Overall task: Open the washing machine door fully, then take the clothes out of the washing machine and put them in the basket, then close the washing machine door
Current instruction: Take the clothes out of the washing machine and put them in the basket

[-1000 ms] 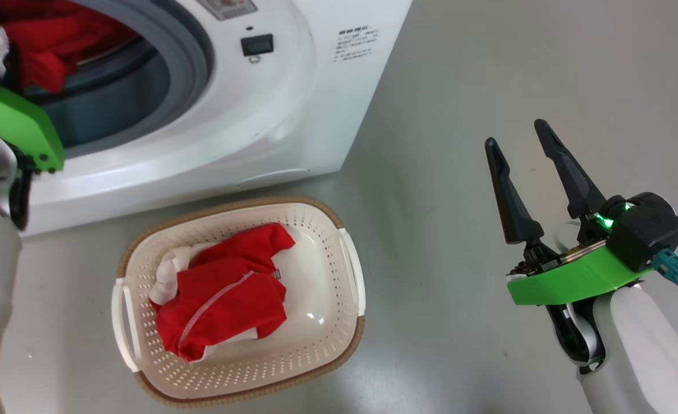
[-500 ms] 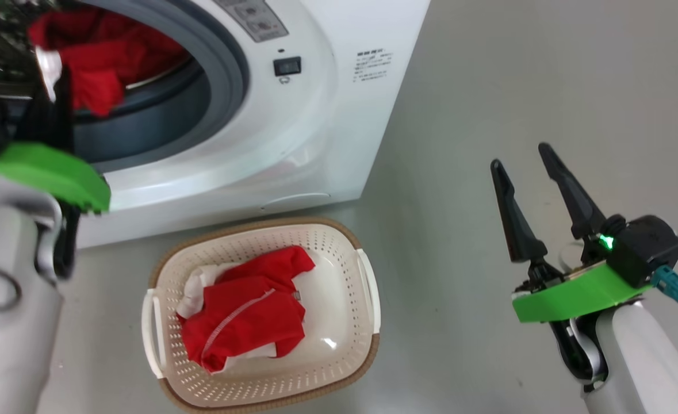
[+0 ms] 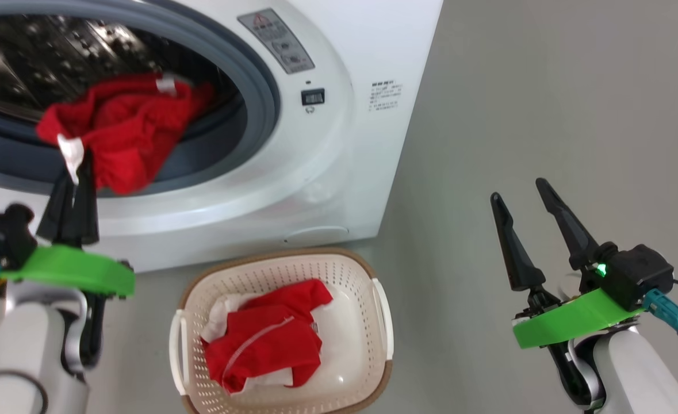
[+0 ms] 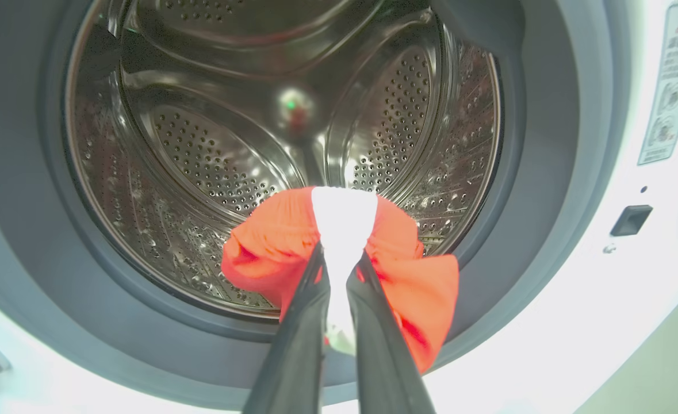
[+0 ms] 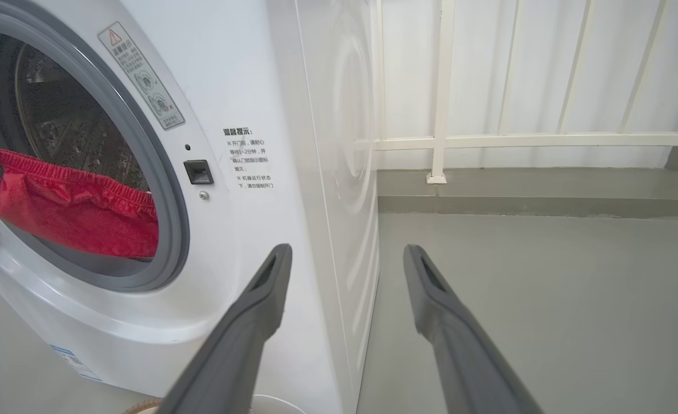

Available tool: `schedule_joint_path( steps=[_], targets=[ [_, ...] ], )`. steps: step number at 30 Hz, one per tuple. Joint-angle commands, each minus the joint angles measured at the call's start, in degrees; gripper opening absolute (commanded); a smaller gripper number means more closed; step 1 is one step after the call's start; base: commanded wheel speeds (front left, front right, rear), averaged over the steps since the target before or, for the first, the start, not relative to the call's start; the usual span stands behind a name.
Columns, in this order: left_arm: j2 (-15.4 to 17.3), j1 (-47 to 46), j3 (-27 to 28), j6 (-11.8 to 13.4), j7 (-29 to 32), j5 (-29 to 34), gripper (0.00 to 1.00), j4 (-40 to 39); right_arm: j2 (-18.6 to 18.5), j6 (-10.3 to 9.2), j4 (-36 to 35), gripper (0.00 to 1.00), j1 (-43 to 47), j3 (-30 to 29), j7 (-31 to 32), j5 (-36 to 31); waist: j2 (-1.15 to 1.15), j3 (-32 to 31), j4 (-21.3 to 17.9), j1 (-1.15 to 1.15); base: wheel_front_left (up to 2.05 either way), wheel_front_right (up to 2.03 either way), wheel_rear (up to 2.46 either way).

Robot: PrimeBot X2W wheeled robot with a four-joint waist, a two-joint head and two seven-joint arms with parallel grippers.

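My left gripper is shut on the white band of a red garment, held at the mouth of the white washing machine. In the left wrist view that garment hangs in front of the steel drum, pinched in the left gripper. Another red garment with white trim lies in the cream basket on the floor before the machine. My right gripper stands open and empty to the right of the basket, beside the machine's corner. The door is out of view.
Grey floor stretches to the right of the machine. A white railing and a low grey kerb run along the wall behind it. A dark latch slot and printed labels sit on the machine's front.
The head view has tilted up and shifted. My left gripper has drawn back out of the drum, pulling the red garment with it to the opening. The right arm holds its pose.
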Motion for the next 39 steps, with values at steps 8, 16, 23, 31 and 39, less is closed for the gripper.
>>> schedule_joint_path(
  steps=[8,16,23,31,39],
  targets=[
    [0.7,8.8,5.1,0.3,-0.5,2.9,0.00,-10.1,0.5,0.19,-0.9,1.00,2.2,0.9,-0.4,-0.2,0.00,-5.1,0.9,0.00,0.00,0.00,0.00],
    [-0.7,15.2,6.1,1.6,-0.5,4.5,0.00,-19.4,0.8,0.19,-0.8,1.00,3.9,0.4,-0.4,-0.3,0.00,-6.9,1.0,0.00,0.00,0.00,0.00],
    [-2.4,20.2,5.3,3.2,-0.4,4.8,0.00,-26.4,0.9,0.19,-1.2,1.00,4.4,0.0,-0.4,-0.4,0.00,-6.6,1.0,0.00,0.00,0.00,0.00],
    [-4.9,22.2,2.9,2.7,0.3,3.1,0.00,-24.2,1.0,0.19,-1.7,1.00,3.6,-0.1,-0.4,-0.5,0.00,-3.4,1.4,0.00,0.00,0.00,0.00],
    [-8.1,16.9,-1.5,0.8,0.0,3.7,0.00,-12.1,0.7,0.19,-2.1,1.00,0.9,0.3,-0.4,-0.5,0.00,1.5,1.9,0.00,0.00,0.00,0.00]
  ],
)
